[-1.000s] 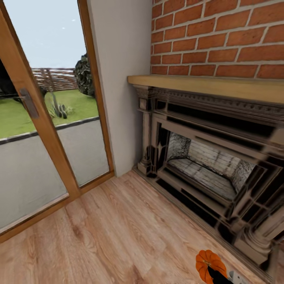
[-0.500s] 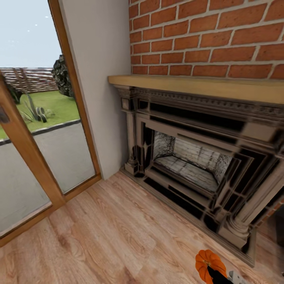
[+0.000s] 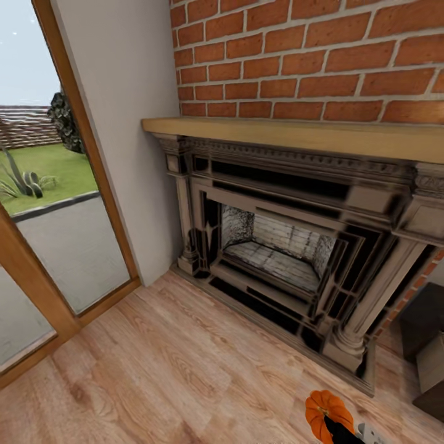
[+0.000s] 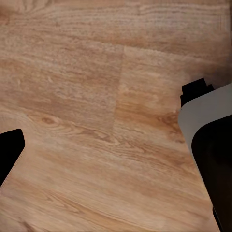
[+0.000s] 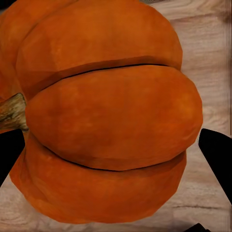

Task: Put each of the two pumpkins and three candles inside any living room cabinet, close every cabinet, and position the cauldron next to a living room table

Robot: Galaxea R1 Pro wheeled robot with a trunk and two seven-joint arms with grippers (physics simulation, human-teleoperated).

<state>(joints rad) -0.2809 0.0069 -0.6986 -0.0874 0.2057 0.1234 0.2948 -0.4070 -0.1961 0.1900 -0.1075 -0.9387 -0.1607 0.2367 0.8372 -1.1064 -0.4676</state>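
Observation:
A bright orange ribbed pumpkin point(image 3: 322, 409) hangs over the wooden floor at the bottom right of the head view, with my right gripper point(image 3: 338, 430) shut on it. In the right wrist view the pumpkin point(image 5: 106, 116), with its brown stem to one side, sits between the two black fingertips of the right gripper point(image 5: 116, 159). My left gripper point(image 4: 108, 145) is open over bare floorboards with nothing between its fingers. A corner of the dark brown cabinet point(image 3: 424, 320), with a pale beige part below it, shows at the right edge of the head view. The candles, cauldron and table are out of view.
A dark ornate fireplace point(image 3: 277, 246) with a wooden mantel point(image 3: 296, 132) stands under a red brick wall point(image 3: 308, 55). A wood-framed glass door point(image 3: 55, 234) is on the left, with a white wall strip point(image 3: 123, 123) between them. Wooden floor point(image 3: 172, 376) lies in front.
The camera has turned right, so the door and fireplace slid left in the picture and the cabinet corner came in at the right edge. The pumpkin stays held in the right gripper.

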